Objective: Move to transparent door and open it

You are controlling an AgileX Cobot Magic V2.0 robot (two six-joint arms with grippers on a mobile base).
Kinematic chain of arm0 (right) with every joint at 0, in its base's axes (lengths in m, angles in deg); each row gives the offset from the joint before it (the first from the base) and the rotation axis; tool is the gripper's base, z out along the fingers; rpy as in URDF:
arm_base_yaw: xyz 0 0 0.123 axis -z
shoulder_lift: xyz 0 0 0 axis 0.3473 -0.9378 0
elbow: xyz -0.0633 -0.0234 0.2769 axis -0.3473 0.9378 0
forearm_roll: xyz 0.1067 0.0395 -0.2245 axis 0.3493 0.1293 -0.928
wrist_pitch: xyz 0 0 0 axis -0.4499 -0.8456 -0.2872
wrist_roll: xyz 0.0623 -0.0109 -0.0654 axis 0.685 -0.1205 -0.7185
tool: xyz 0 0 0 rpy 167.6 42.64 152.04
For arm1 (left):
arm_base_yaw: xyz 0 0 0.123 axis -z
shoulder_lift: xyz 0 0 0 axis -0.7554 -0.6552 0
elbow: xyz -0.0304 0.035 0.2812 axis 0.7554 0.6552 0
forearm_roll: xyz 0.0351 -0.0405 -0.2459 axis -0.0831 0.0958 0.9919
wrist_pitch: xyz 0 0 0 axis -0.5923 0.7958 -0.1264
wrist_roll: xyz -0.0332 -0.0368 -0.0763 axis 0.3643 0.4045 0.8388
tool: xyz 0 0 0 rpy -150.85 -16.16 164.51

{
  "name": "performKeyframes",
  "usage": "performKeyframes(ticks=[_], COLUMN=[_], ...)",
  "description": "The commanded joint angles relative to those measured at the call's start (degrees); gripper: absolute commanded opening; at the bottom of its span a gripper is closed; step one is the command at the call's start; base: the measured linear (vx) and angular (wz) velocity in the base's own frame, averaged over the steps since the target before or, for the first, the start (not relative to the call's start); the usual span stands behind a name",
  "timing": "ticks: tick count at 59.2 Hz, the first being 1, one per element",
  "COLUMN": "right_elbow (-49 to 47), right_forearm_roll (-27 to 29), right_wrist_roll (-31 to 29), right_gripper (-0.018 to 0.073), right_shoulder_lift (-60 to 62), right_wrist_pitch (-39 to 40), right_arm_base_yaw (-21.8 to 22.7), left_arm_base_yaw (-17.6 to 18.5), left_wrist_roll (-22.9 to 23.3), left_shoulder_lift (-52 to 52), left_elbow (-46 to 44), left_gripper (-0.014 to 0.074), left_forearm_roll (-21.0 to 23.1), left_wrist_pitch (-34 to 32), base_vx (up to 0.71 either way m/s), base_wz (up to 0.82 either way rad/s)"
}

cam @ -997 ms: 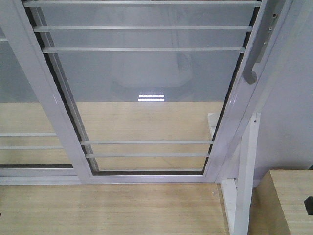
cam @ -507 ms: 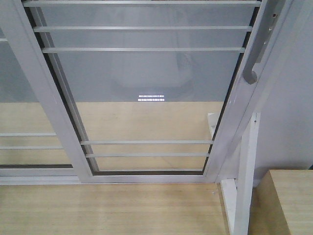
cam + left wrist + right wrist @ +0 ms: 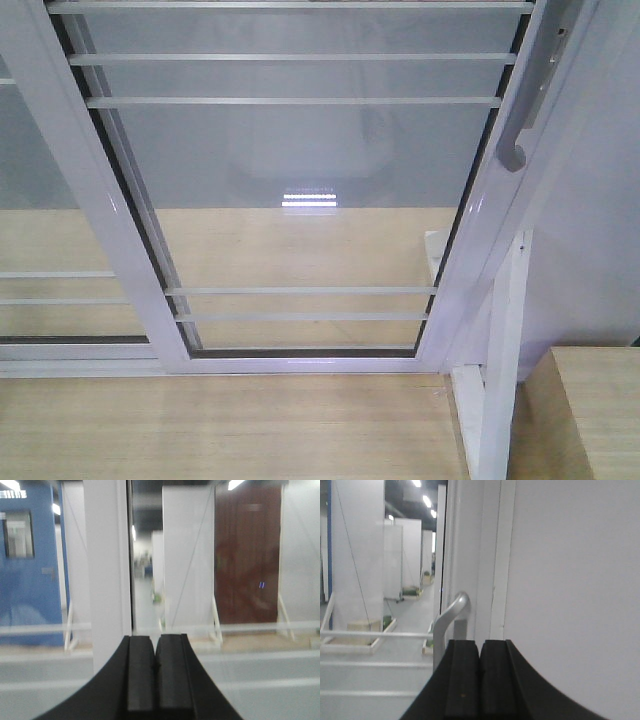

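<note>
The transparent door (image 3: 300,160) fills the front view: a white-framed glass panel with thin horizontal bars, standing on its bottom track. Its curved silver handle (image 3: 514,150) hangs on the right stile at the upper right. Neither gripper shows in the front view. In the right wrist view my right gripper (image 3: 480,644) is shut and empty, with the handle (image 3: 451,617) just beyond it, slightly left. In the left wrist view my left gripper (image 3: 155,641) is shut and empty, facing a white frame stile (image 3: 107,570) and glass.
A second white-framed glass panel (image 3: 40,230) without a handle stands at the left. A white support post (image 3: 500,370) and a wooden box (image 3: 590,410) sit at the lower right, and a white wall (image 3: 575,580) lies right of the handle. Light wooden floor (image 3: 220,425) lies in front.
A small dark shape at the right edge over the wooden box has left the front view. The light reflection in the glass flickered. The door has not moved.
</note>
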Motion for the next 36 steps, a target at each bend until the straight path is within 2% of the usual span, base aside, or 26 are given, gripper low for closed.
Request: performKeyframes(ticks=[1, 8, 19, 36], right_elbow=[-1.8, -1.8, -1.8, -1.8], right_forearm_roll=[-0.4, -0.2, -0.2, -0.3], right_wrist_roll=[0.1, 0.2, 0.2, 0.1], right_gripper=[0.0, 0.0024, 0.0125, 0.0409], right_shoulder_lift=[-4.4, -7.7, -10.6, -17.0], right_wrist_pitch=[4.4, 4.2, 4.2, 3.2], right_arm_base_yaw=[0.0, 0.0, 0.0, 0.0], left_arm_base_yaw=[0.2, 0.2, 0.2, 0.0], left_wrist_roll=[0.3, 0.3, 0.5, 0.3], left_shoulder_lift=[-4.0, -7.2, -9.6, -12.6], left_elbow=[-1.9, -1.9, -1.9, -1.9], left_gripper=[-0.0006, -0.0002, 0.0025, 0.0169], left_forearm_roll=[0.3, 0.3, 0.3, 0.3], left_wrist_pitch=[-4.1, -4.5, -4.3, -0.2], base_vx=[0.0, 0.0, 0.0, 0.0], base_wz=[0.0, 0.0, 0.0, 0.0])
